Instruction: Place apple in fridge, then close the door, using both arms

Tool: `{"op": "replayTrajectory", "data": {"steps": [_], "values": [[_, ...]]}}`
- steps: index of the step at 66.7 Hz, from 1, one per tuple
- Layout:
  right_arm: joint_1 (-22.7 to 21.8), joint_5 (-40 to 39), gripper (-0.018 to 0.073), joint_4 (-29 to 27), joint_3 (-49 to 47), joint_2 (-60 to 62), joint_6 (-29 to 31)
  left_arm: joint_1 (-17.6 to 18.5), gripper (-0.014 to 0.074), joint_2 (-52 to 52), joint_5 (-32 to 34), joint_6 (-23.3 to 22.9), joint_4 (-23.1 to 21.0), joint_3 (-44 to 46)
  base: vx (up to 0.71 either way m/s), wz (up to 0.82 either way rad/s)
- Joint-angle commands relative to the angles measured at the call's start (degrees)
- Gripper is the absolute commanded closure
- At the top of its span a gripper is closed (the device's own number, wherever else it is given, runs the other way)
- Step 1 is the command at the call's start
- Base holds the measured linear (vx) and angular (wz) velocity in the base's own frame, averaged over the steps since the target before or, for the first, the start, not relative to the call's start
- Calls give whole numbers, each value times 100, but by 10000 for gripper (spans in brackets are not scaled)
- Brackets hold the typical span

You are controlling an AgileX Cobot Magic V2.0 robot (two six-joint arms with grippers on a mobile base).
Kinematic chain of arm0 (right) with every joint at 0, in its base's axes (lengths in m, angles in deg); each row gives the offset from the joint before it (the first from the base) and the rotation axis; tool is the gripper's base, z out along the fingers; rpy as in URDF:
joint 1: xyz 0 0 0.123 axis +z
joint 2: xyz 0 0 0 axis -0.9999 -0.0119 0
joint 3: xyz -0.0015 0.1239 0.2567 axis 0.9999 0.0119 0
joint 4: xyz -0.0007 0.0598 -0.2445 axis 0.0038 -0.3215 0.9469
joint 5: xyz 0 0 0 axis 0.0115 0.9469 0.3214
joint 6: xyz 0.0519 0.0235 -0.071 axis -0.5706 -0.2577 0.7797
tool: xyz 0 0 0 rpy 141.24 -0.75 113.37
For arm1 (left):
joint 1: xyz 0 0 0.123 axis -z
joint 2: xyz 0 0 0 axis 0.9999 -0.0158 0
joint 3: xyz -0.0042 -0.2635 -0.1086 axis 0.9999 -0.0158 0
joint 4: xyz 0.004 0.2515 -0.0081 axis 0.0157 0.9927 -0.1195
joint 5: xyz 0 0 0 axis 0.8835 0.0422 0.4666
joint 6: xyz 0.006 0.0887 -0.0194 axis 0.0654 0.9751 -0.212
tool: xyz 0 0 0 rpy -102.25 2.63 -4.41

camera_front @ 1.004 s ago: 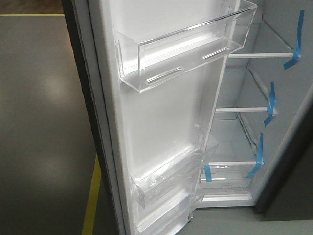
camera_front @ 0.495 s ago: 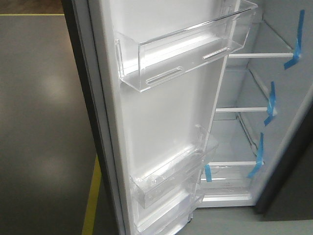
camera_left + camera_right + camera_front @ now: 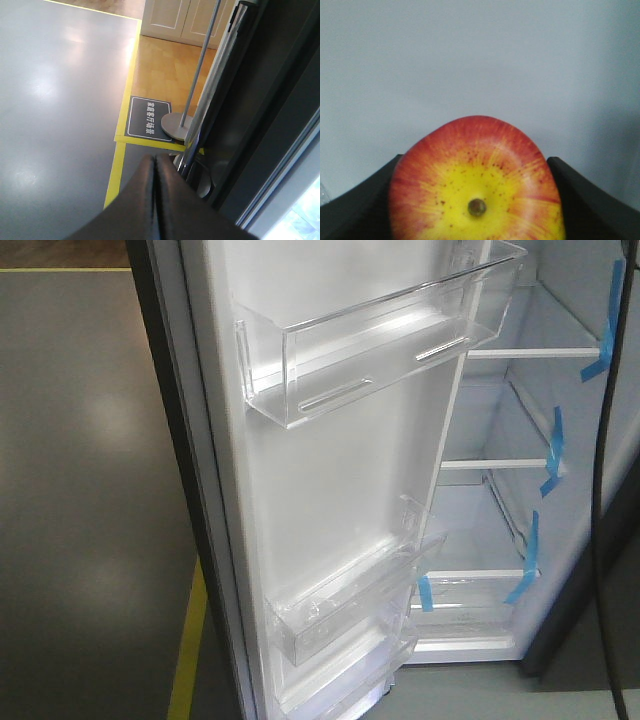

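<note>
Front view: I note the door standing open, clear bins on its white inner face; the fridge interior lies to its right.

Left wrist view: left gripper jaws pressed together above the grey floor.

Right wrist view: right gripper clamps the apple, dimple facing the camera.

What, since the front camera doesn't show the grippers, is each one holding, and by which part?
The right gripper clamps the apple by its two opposite sides, dimple facing the wrist camera. The left gripper is shut on nothing.
</note>
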Motion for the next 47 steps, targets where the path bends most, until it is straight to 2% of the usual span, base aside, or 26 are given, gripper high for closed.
{"op": "replayTrajectory", "data": {"steps": [1,29,37,47], "values": [[13,-90,340,-403,-209,164,146,19,602,89,442,-1,-3,-103,0,0],[102,-302,100,-336,-209,-14,146,19,602,89,442,-1,-3,-103,0,0],[297,-547,54,-145,-209,-14,146,19,602,89,442,-1,-3,-103,0,0],[574,-825,16,349,-209,-14,96,19,602,89,442,-1,-3,-103,0,0]]}}
